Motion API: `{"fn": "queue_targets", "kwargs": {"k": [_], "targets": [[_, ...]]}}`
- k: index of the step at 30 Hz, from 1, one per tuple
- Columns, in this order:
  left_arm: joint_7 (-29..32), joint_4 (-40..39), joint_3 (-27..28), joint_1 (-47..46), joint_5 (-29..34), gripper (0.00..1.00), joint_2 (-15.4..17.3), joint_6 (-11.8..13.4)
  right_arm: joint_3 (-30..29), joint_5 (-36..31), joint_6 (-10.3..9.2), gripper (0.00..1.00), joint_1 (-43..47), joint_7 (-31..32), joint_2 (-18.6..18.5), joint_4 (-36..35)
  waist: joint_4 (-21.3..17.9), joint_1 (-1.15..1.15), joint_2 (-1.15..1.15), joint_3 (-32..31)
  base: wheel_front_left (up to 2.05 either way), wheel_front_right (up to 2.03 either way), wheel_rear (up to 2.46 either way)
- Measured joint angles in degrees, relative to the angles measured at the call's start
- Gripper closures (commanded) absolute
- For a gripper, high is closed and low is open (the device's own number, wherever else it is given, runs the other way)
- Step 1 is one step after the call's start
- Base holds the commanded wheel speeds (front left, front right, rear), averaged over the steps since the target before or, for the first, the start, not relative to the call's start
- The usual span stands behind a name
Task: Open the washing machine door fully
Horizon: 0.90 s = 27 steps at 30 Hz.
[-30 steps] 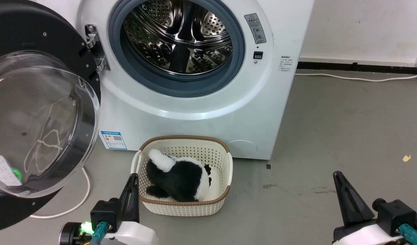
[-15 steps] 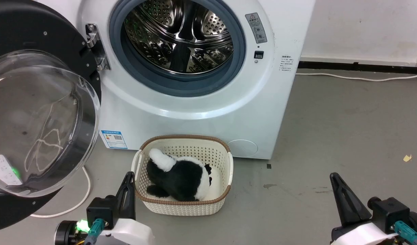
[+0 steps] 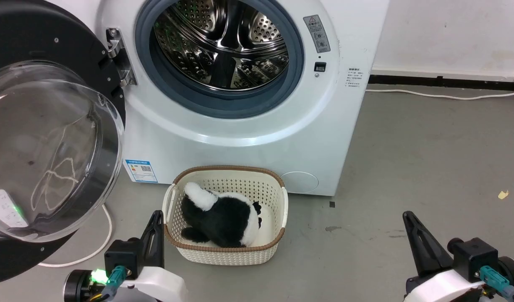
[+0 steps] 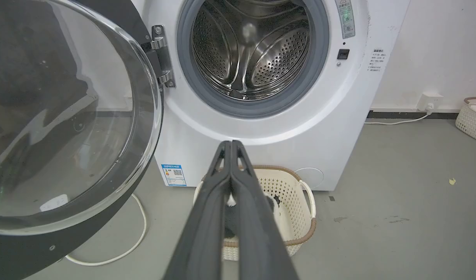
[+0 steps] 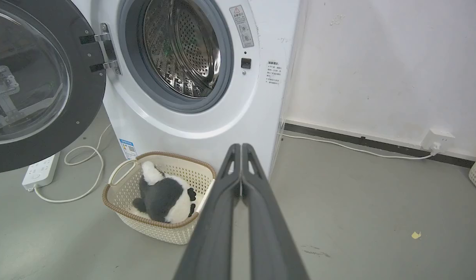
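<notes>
The white washing machine (image 3: 257, 138) fills the upper head view, its steel drum (image 3: 223, 42) exposed inside the grey gasket. Its door (image 3: 43, 138), a black disc with a bulging clear glass bowl, stands swung wide to the left on its metal hinge (image 3: 116, 56). The door (image 4: 59, 116) also covers the left of the left wrist view and the door (image 5: 32, 85) sits at the right wrist view's left. My left gripper (image 3: 157, 214) is shut, low beside the basket, holding nothing. My right gripper (image 3: 408, 216) is shut over bare floor at the lower right.
A cream basket (image 3: 227, 247) with a black-and-white plush toy (image 3: 221, 218) stands on the floor in front of the washer. A white cable (image 3: 93, 251) loops under the door, and a power strip (image 5: 39, 171) lies near it. Another cable (image 3: 441, 97) runs along the wall.
Both grippers have barely moved, the left one slightly leftward away from the basket. The view has shifted a little. The door stays wide open.
</notes>
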Motion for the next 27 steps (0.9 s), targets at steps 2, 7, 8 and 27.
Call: {"fn": "queue_targets", "kwargs": {"k": [2,7,8,27], "targets": [[0.2,-0.1,0.1,0.0,0.0,1.00,0.0,-0.3,0.1,-0.1,0.00,1.00,0.0,0.1,0.0,0.0,0.0,0.00,0.00,0.0,0.00,0.00,0.00],[1.2,-0.9,0.8,0.0,0.2,1.00,0.0,-0.6,0.3,-0.2,0.00,1.00,-0.2,1.0,0.0,0.0,0.1,0.00,0.00,0.1,0.00,0.00,0.00],[1.2,-0.9,0.9,0.0,0.2,1.00,0.0,-0.6,0.3,-0.3,0.00,1.00,-0.2,1.1,0.0,0.0,0.1,0.00,0.00,0.1,0.00,0.00,0.00],[3.3,-2.3,1.7,0.0,1.1,1.00,0.0,-1.3,0.8,-1.0,0.00,1.00,-1.2,3.5,0.0,0.2,0.2,-0.01,0.00,0.2,0.00,0.00,0.00]]}}
